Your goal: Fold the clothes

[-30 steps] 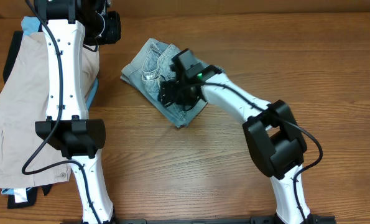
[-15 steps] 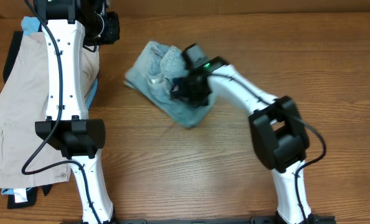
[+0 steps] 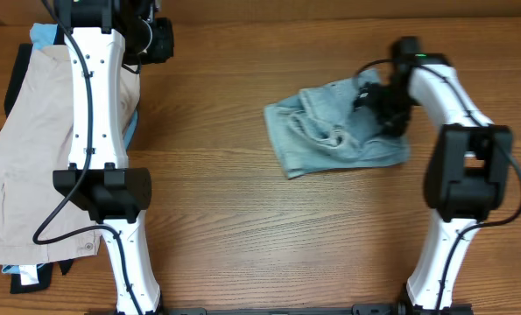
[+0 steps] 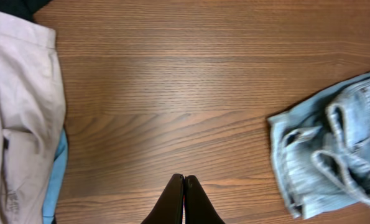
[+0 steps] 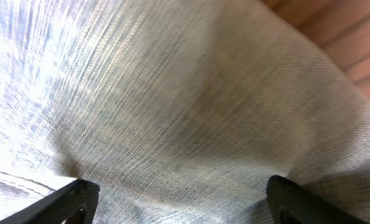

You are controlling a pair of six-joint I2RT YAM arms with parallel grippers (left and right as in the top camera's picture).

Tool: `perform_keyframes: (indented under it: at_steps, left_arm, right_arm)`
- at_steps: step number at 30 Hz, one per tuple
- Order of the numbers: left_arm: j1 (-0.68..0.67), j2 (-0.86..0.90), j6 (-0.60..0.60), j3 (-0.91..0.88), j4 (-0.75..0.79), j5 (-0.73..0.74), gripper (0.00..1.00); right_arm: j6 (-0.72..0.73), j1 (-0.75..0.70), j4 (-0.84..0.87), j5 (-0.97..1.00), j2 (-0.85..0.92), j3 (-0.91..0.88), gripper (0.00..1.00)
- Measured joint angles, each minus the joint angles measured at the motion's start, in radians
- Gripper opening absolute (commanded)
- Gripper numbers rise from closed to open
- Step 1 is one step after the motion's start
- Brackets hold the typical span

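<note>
The light-wash denim shorts (image 3: 330, 133) lie crumpled on the wooden table, right of centre. They also show at the right edge of the left wrist view (image 4: 334, 149) and fill the right wrist view (image 5: 185, 93). My right gripper (image 3: 381, 107) sits over the shorts' upper right part. Its fingers stand wide apart (image 5: 178, 186) with denim spread between them. My left gripper (image 3: 158, 39) is shut and empty (image 4: 184, 178) above bare table at the far left, well away from the shorts.
A beige garment (image 3: 32, 149) lies at the left edge on top of light-blue (image 3: 41, 35) and black (image 3: 28, 278) garments. The beige one (image 4: 17, 112) and the blue edge (image 4: 57, 168) show in the left wrist view.
The right gripper has swung far to the right and the denim shorts have moved with it, from left of centre to right of centre. The left arm has not moved.
</note>
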Motion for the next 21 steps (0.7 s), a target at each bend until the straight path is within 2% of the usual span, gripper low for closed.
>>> perform_keyframes:
  at_steps: [5,9,16,21]
  left_arm:
    - [-0.012,0.0,0.0,0.0,0.003,0.0,0.04]
    - [-0.013,0.0,0.0,0.0,0.008,0.0,0.04]
    - [-0.013,0.0,0.0,0.0,0.011,0.0,0.04]
    - [-0.013,0.0,0.0,0.0,0.002,-0.001,0.04]
  right_arm:
    - [-0.068,-0.15,-0.082,-0.053,0.002,0.054,0.77]
    - [-0.116,-0.176,-0.151,-0.067,-0.033,0.068,0.73]
    - [-0.177,-0.001,-0.222,-0.059,-0.163,0.071,0.4]
    - [-0.174,0.14,-0.119,-0.051,-0.177,-0.047,0.36]
